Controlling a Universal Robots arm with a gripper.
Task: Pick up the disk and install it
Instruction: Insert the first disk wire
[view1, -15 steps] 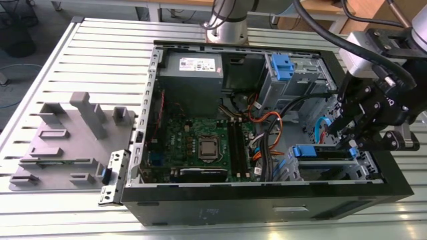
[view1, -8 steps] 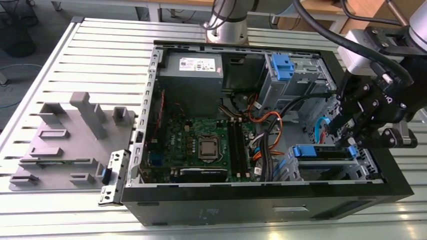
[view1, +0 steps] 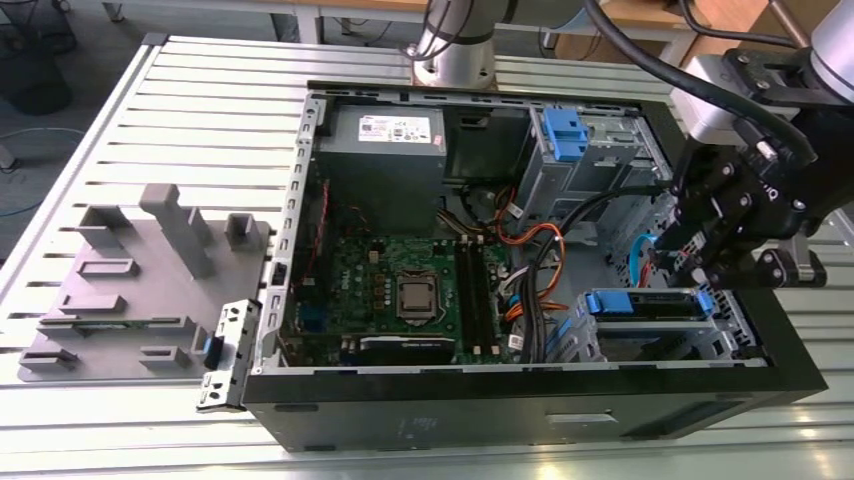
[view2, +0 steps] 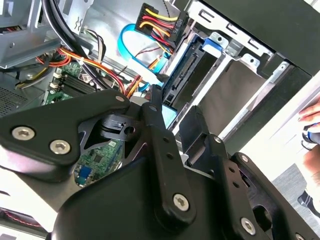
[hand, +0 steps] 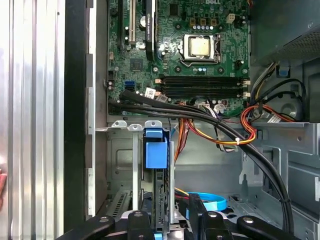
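Observation:
The disk (view1: 650, 303) stands on edge in the drive bay at the case corner on the exterior view's right, its blue handle (hand: 155, 150) facing the motherboard. The first wrist view shows its dark edge (hand: 161, 197) running down into the bay. My gripper (view1: 697, 285) hangs over the bay's end, open. In both wrist views its black fingers (hand: 143, 220) sit on either side of the disk's end, with a gap on one side. In the second wrist view the disk's connector end (view2: 184, 75) lies just past the fingertips (view2: 156, 100).
The open computer case (view1: 534, 385) lies on a slatted table. Inside are the motherboard (view1: 400, 290), a grey power supply (view1: 384, 130), a metal cage with a blue latch (view1: 567, 135) and loose cables (hand: 235, 135). A grey fixture (view1: 134, 270) stands left. A hand (view2: 312, 112) shows beyond the case.

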